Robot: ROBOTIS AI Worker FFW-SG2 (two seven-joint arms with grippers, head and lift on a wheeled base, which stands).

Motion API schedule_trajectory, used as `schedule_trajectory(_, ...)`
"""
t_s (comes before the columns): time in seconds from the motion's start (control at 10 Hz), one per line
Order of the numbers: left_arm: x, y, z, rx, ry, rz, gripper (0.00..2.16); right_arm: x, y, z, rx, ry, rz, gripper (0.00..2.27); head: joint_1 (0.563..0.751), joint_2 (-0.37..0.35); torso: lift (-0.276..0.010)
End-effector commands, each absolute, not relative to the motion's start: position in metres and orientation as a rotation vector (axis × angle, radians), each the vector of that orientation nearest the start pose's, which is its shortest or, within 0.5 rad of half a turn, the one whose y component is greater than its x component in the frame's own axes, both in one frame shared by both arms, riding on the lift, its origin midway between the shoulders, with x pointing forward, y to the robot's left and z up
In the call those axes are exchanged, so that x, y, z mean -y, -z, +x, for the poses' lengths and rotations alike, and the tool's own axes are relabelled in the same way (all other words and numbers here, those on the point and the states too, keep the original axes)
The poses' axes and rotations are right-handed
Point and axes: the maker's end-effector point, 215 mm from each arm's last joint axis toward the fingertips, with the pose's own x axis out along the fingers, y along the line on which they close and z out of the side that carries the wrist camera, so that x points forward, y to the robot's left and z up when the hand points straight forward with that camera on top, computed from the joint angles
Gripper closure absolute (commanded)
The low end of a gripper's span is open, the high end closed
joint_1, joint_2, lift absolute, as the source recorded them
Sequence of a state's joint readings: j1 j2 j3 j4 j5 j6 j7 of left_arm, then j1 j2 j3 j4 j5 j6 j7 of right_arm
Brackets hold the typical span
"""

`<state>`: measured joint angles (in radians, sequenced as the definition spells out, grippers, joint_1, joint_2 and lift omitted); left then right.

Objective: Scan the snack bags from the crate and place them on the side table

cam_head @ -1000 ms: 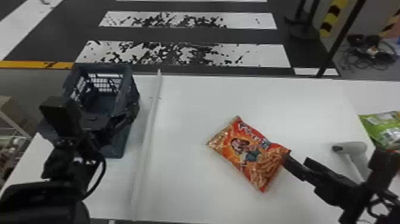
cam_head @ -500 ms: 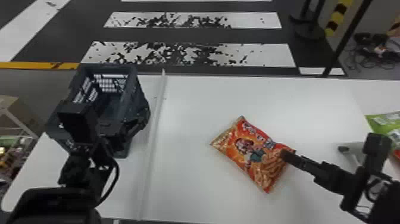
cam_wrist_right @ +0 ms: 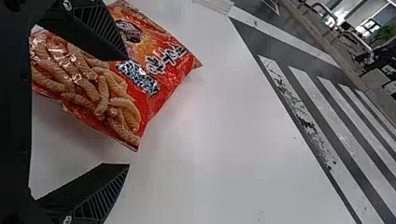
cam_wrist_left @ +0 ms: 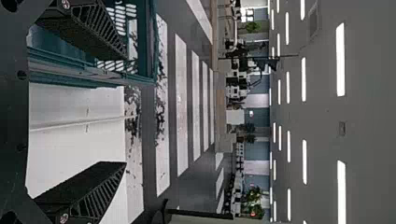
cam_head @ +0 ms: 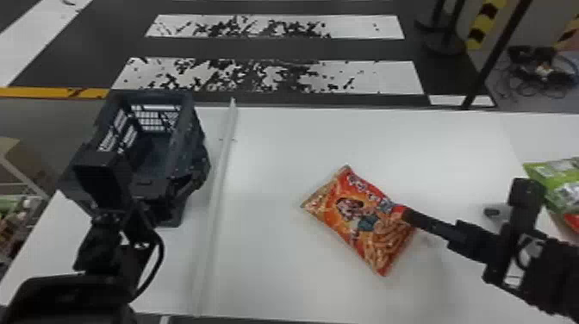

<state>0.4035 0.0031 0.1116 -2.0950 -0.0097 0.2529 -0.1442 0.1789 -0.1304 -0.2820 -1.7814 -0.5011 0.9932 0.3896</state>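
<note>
The orange-red snack bag [cam_head: 362, 219] lies flat on the white table, slanted. My right gripper [cam_head: 465, 237] is at its right side, a finger over the bag's right corner. In the right wrist view my right gripper [cam_wrist_right: 127, 111] is open, one finger across the snack bag [cam_wrist_right: 93, 88], the other over bare table. The dark crate [cam_head: 189, 107] stands at the left. My left gripper [cam_head: 146, 185] is at the crate's near end; in the left wrist view the left gripper [cam_wrist_left: 125, 109] has its fingers wide apart, one overlapping the crate [cam_wrist_left: 93, 72]. The scanner [cam_head: 492, 211] is mostly hidden behind the right gripper.
A pale strip [cam_head: 219, 172] runs front to back between crate and snack bag. On the side table at the far right are a green bag [cam_head: 560, 183] and a red one [cam_head: 572, 222]. A dark pole [cam_head: 495, 56] rises behind the table.
My right gripper has shifted left and farther forward, its finger now overlapping the snack bag's corner and its body covering more of the scanner. The snack bag lies as before.
</note>
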Motion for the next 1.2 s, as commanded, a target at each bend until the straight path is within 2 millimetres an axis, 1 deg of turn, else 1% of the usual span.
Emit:
schedule_trajectory(0.0,-0.261,0.344,0.474,-0.139,0.037,0.033,0.08,0.238,0.516,0.44,-0.791,-0.306,0.562,0.06,0.695,0.029,-0.094)
schedule_trajectory(0.3,-0.261,0.35,0.473,-0.153,0.04,0.034,0.08,0.23,0.523,0.448,-0.811,-0.323,0.564,0.06,0.695,0.031,-0.094)
schedule_trajectory(0.4,-0.263,0.351,0.473,-0.155,0.037,0.033,0.08,0.227,0.523,0.452,-0.813,-0.332,0.574,0.11,0.695,0.033,-0.094)
schedule_trajectory(0.5,-0.264,0.351,0.472,-0.156,0.037,0.034,0.08,0.225,0.524,0.453,-0.817,-0.341,0.578,0.43,0.695,0.039,-0.094)
schedule_trajectory(0.6,-0.265,0.354,0.471,-0.162,0.034,0.034,0.08,0.225,0.524,0.453,-0.816,-0.347,0.579,1.22,0.695,0.046,-0.094)
schedule_trajectory(0.7,-0.266,0.354,0.471,-0.162,0.033,0.034,0.08,0.229,0.524,0.452,-0.82,-0.337,0.584,2.2,0.695,0.05,-0.094)
schedule_trajectory(0.8,-0.266,0.355,0.471,-0.163,0.032,0.031,0.08,0.232,0.52,0.451,-0.81,-0.347,0.614,2.25,0.695,0.049,-0.094)
schedule_trajectory(1.0,-0.266,0.355,0.471,-0.165,0.032,0.028,0.08,0.234,0.507,0.446,-0.795,-0.379,0.711,2.25,0.695,0.047,-0.094)
schedule_trajectory(1.1,-0.266,0.354,0.471,-0.163,0.032,0.028,0.08,0.237,0.496,0.446,-0.781,-0.391,0.75,2.25,0.695,0.045,-0.094)
